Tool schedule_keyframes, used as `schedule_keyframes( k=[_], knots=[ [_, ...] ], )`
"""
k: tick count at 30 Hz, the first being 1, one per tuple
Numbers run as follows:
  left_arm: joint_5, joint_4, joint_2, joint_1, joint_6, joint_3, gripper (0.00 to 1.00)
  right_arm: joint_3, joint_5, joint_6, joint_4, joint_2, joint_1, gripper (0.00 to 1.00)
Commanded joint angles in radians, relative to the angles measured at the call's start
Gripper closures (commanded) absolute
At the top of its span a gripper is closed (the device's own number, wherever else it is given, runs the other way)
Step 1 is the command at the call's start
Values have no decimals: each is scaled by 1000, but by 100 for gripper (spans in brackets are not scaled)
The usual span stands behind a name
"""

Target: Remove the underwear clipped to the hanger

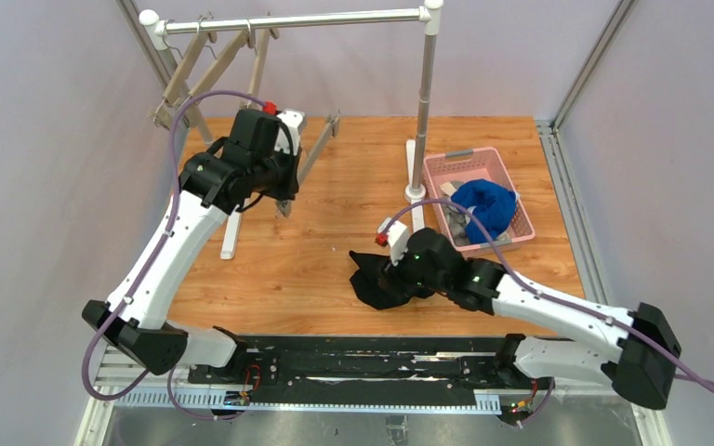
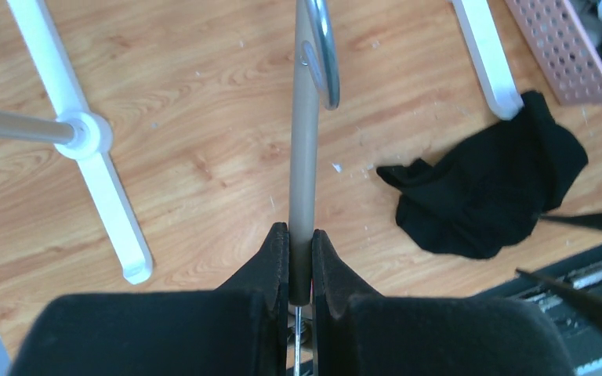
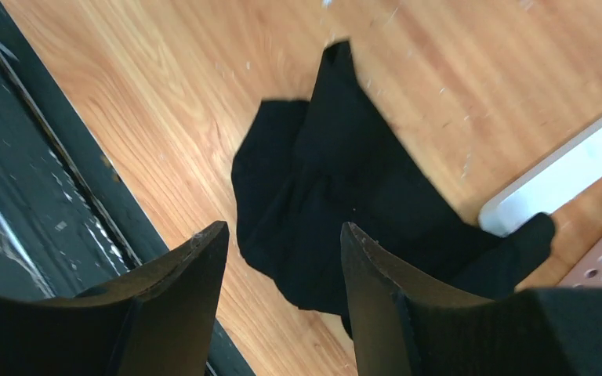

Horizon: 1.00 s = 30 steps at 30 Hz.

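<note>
Underwear — the black pair (image 1: 372,279) — lay crumpled on the table (image 1: 335,186) beneath the right gripper (image 3: 282,235), its jaws apart and empty. Farther back, the blue pair (image 1: 485,206) and grey pair (image 1: 456,228) sat in the pink basket (image 1: 469,156); farthest, the left gripper (image 2: 302,235) pinched the hanger (image 2: 304,117).

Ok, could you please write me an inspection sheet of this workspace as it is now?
Surface: wooden table, no damage seen.
Job's things: black briefs lie crumpled on the table, off the hanger; blue briefs and grey briefs lie in the pink basket.
Clutter: small white specks on the wood.
Grippers: left gripper shut on the hanger's bar; right gripper open, above the black briefs.
Cables: purple cables loop along both arms, no snag seen.
Surroundings: drying rack at the far edge, pale walls around.
</note>
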Motion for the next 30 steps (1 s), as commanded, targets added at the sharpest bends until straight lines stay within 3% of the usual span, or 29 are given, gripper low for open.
schedule_keyframes(
  k=[1, 7, 12, 15, 18, 20, 24, 30],
  knots=[
    [61, 2, 44, 56, 21, 128, 100, 5, 124, -30, -65, 123, 85, 44],
    [121, -8, 105, 88, 12, 249, 100, 68, 104, 25, -34, 363, 118, 43],
    [130, -15, 134, 88, -2, 318, 100, 117, 137, 67, -32, 570, 155, 49],
    [125, -15, 145, 90, -4, 360, 100, 164, 186, 87, -73, 682, 188, 62],
    [118, -26, 166, 91, 0, 416, 100, 212, 238, 123, -125, 744, 213, 84],
    [115, -49, 186, 93, 7, 461, 100, 233, 261, 154, -152, 736, 225, 99],
    [116, -66, 203, 94, 15, 524, 100, 227, 308, 197, -151, 614, 234, 99],
    [112, -86, 227, 104, 19, 581, 100, 227, 559, 192, -219, 360, 210, 99]
  ],
)
